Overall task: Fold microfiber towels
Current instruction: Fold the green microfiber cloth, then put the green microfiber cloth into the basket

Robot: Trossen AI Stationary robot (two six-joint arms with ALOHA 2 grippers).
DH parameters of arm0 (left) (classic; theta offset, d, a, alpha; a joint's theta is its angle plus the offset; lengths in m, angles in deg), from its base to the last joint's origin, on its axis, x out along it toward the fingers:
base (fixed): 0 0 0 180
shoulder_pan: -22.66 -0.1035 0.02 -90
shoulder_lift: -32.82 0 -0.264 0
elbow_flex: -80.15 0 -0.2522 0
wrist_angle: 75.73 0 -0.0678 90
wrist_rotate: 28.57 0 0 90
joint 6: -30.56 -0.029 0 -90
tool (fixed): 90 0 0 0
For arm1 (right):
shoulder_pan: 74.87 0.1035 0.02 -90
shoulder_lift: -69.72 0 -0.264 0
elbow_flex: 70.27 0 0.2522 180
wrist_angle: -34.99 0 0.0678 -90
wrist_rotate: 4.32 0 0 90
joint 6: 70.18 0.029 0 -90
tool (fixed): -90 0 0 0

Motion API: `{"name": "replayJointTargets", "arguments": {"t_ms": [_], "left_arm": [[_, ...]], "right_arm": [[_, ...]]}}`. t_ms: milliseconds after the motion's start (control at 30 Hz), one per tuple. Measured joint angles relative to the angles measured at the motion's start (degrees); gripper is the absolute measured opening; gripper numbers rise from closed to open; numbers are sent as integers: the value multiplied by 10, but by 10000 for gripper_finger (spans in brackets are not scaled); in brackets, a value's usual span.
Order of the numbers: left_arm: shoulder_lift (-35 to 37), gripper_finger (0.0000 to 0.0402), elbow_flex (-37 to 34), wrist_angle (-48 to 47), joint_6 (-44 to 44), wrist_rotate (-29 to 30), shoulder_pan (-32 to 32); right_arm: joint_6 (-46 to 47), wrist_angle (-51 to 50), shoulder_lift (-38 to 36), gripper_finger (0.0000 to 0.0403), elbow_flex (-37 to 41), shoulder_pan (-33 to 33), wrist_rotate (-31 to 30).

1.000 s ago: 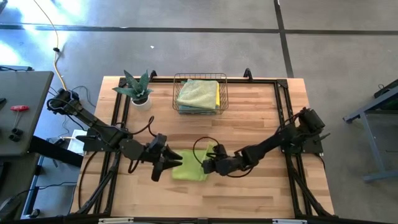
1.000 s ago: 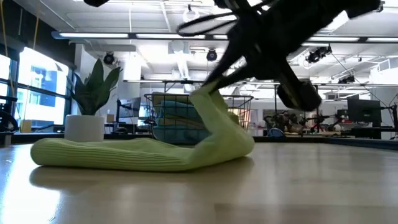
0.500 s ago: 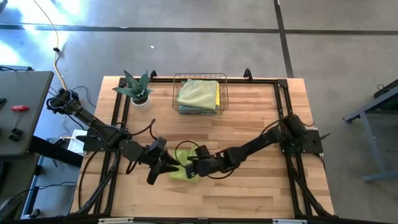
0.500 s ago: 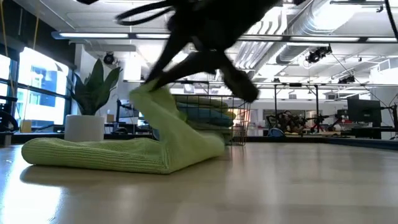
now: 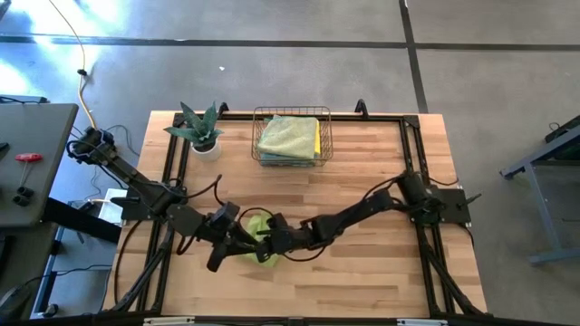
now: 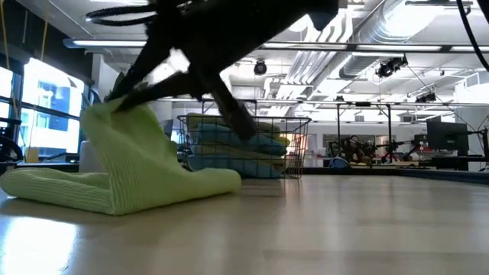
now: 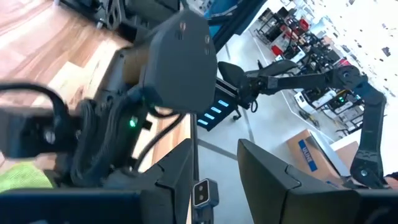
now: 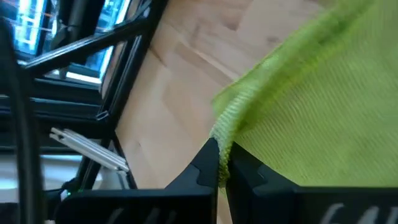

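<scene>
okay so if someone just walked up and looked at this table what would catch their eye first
Probably the lime green towel, near the table's front edge, one edge lifted and pinched by the right gripper, which reaches across to the left gripper. Next, the wire basket of folded towels at the back, beside a potted plant.

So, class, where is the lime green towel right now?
In the high view, the lime green towel lies on the table's near left part, between the two grippers, far from the wire basket.
</scene>
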State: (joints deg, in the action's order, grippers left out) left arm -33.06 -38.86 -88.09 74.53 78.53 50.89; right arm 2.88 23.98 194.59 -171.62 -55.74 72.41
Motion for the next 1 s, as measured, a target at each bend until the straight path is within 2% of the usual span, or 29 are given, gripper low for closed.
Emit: {"name": "replayJointTargets", "arguments": {"t_ms": [267, 567, 667, 767, 867, 1000], "left_arm": [[2, 115, 0, -1, -1, 2, 0], [2, 115, 0, -1, 0, 2, -1], [2, 115, 0, -3, 0, 3, -1], [2, 115, 0, -3, -1, 4, -1], [2, 115, 0, -3, -1, 4, -1], [2, 115, 0, -3, -1, 4, 0]], "right_arm": [[-15, 62, 57, 0, -34, 3, 22], [-15, 60, 96, 7, -62, 0, 15], [-30, 71, 96, 31, -62, 0, 14], [-37, 90, 96, 71, -62, 1, 18], [-47, 88, 96, 117, -62, -2, 45], [-107, 85, 78, 165, -61, -8, 91]]}}
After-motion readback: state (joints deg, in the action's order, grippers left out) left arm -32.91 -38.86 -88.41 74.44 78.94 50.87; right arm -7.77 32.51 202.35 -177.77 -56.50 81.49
